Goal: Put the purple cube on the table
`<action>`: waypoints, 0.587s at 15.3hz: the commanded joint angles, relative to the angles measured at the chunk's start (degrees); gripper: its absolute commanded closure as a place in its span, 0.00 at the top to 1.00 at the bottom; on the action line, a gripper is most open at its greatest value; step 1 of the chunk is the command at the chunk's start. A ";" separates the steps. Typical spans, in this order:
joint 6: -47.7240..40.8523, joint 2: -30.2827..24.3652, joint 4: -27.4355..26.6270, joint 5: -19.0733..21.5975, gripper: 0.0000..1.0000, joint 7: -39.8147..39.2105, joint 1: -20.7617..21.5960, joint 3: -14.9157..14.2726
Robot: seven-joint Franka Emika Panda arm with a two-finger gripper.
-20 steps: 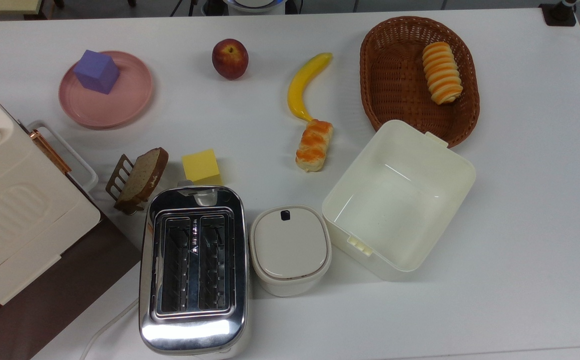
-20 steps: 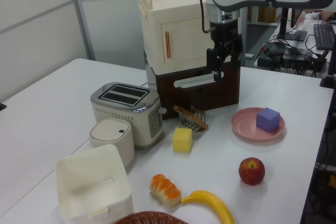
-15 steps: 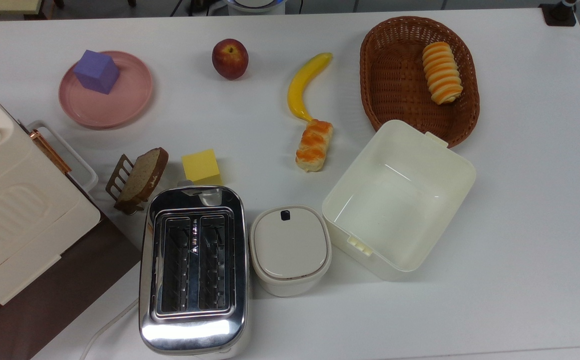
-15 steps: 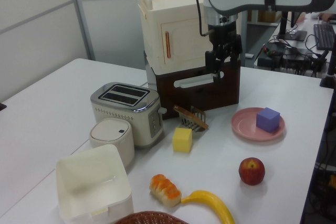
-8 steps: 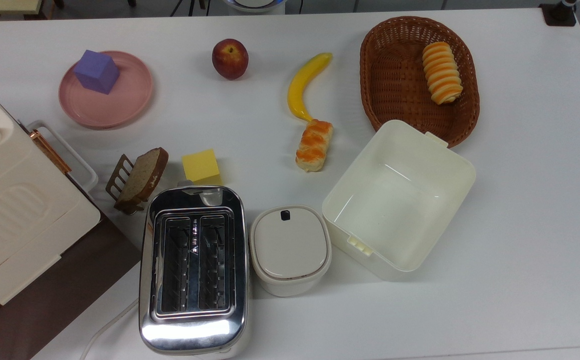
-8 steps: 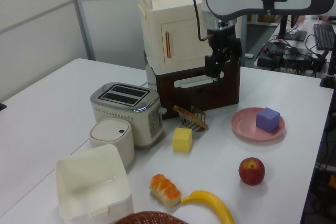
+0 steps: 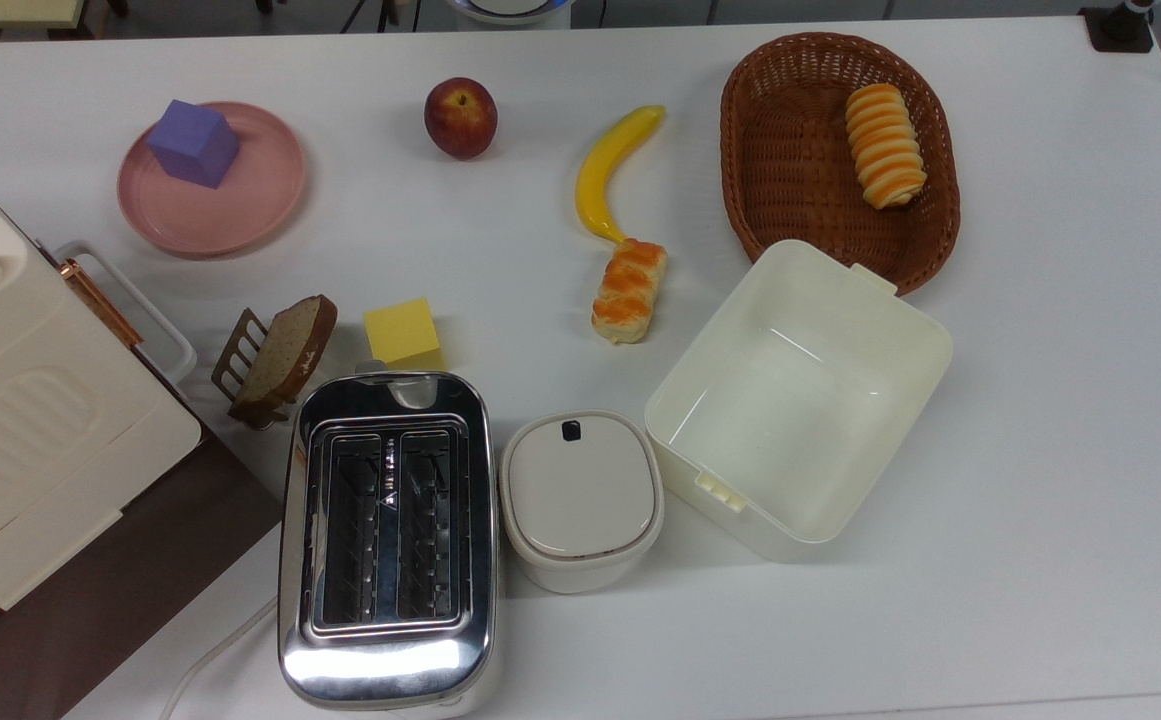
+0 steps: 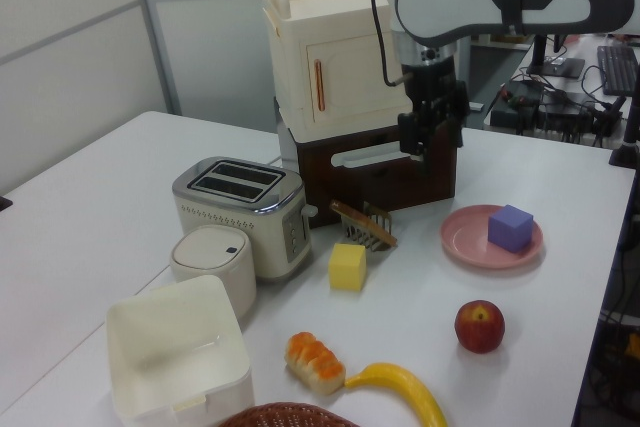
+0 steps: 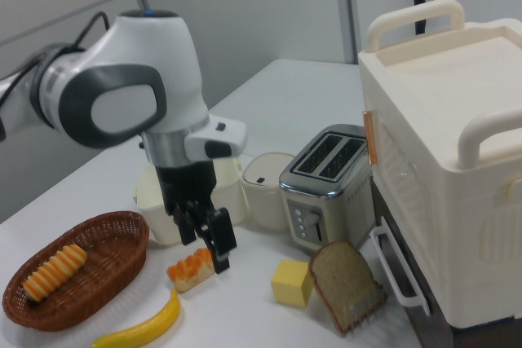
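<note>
Purple cube [image 7: 194,143] sits on the pink plate [image 7: 240,215], pincer [image 8: 421,137] raised well apart from it
Your pincer hangs empty with fingers fully parted; descend off-centre and you could clip the cube's corner, skid it across the plate, or drag the plate over the tabletop [image 7: 1040,400] toward the apple [image 7: 460,117]

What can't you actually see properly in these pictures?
- Basket: left view, cut off by the bottom edge.
- Cabinet: top view, cut off by the left edge.
- Open box: right view, mostly behind the arm.
- Pot: top view, the lid hides its contents.
</note>
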 commanded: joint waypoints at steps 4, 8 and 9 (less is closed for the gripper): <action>11.54 -6.19 -11.86 -0.60 1.00 6.21 -13.27 6.65; 6.88 -3.45 -5.34 -0.78 1.00 3.75 -14.69 5.43; 5.83 -3.11 -4.82 -0.78 1.00 3.66 -14.87 4.90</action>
